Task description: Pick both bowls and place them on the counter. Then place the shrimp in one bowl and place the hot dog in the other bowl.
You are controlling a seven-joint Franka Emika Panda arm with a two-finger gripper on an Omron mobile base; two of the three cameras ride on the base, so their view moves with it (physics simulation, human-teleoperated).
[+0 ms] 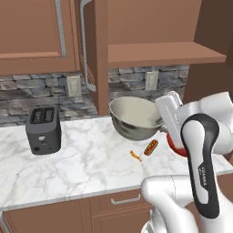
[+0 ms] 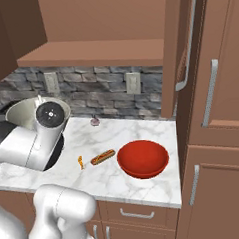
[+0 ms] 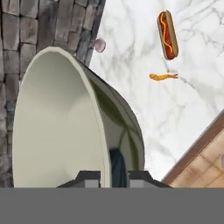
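Halfway there: one bowl down, one in the grip, food untouched

Already the red bowl [image 2: 143,158] sat on the counter [image 1: 86,159], near its right end beside the tall cabinet [image 2: 216,110], so that part of the job looked finished. The grey-beige bowl [image 1: 134,117] was in the tool [image 3: 113,176], whose tips stood narrow, pinched on the bowl's rim with one tip on each side of the wall. In the left base view this bowl was tilted, its mouth turned toward the camera, near the backsplash [image 1: 45,88]; whether its base touched the marble could not be told. It was judged not yet set down and released.

The hot dog [image 2: 102,156] lay on the counter between the two bowls, just left of the red one. The shrimp [image 2: 80,162] lay just beside the hot dog, on the bare marble. Neither was in a bowl. What remained, then, was settling the grey-beige bowl and letting go, then moving both food pieces. A toaster [image 1: 43,129] stood well apart at the left.
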